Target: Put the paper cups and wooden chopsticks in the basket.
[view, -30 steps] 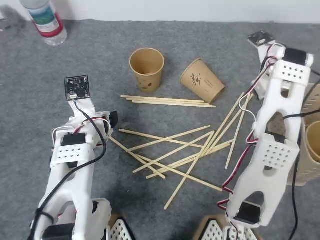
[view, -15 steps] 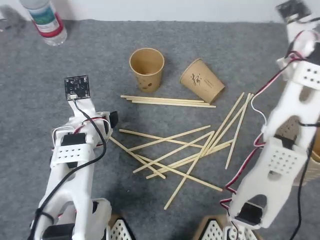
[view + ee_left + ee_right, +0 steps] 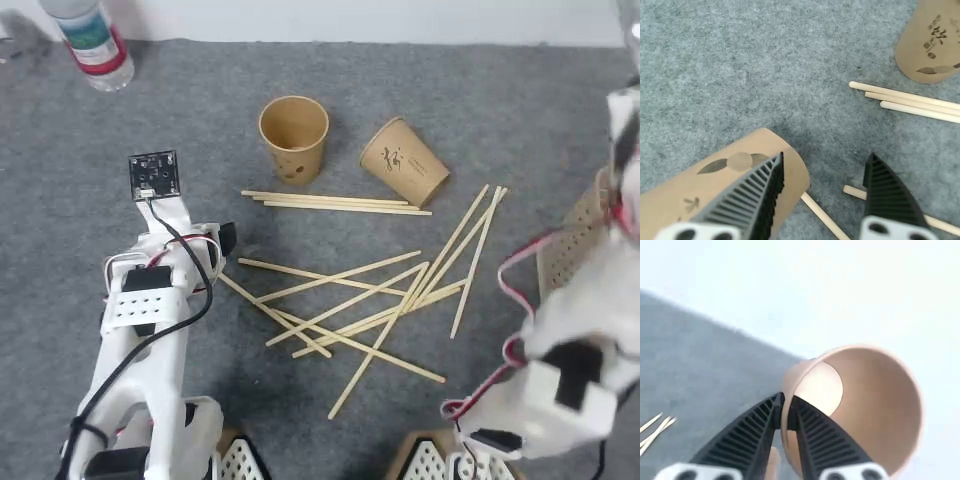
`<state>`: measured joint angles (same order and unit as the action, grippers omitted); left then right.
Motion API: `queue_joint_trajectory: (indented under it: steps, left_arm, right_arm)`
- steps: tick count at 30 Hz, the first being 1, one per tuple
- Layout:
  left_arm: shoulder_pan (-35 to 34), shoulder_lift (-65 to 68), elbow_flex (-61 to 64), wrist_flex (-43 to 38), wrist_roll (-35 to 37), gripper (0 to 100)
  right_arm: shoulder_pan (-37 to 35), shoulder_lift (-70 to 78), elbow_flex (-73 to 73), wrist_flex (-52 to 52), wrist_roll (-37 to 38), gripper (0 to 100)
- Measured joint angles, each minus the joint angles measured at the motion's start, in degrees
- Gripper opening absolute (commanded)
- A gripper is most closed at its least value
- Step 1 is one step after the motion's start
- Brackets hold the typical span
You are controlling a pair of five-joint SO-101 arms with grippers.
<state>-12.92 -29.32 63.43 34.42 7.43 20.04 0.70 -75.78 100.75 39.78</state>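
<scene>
Pinching a cup [image 3: 875,405] by its rim, the right gripper [image 3: 785,401] should bring it squarely above the basket [image 3: 572,248] before letting go; the left gripper [image 3: 826,159] sits spread, and the chopsticks [image 3: 350,300] lie outside the basket.

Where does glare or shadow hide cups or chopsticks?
High view: even light, soft shadows beside the wooden chopsticks and upright brown paper cup, nothing hidden. Left wrist view: even, no glare on the grey carpet. Right wrist view: bright white backdrop behind the tilted brown paper cup in the right gripper.
</scene>
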Motion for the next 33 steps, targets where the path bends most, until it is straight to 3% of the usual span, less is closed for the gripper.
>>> queue_joint_trajectory:
  steps: [16,25,33]
  left_arm:
    - [0.0,0.0,0.3,0.0,0.0,26]
    - [0.0,0.0,0.3,0.0,0.0,26]
    - [0.0,0.0,0.3,0.0,0.0,26]
  right_arm:
    - [13.8,-17.6,0.7,0.0,2.5,0.7]
    - [15.0,-35.7,30.9,0.0,3.2,0.8]
    - [12.9,-50.4,54.4,0.0,8.4,0.8]
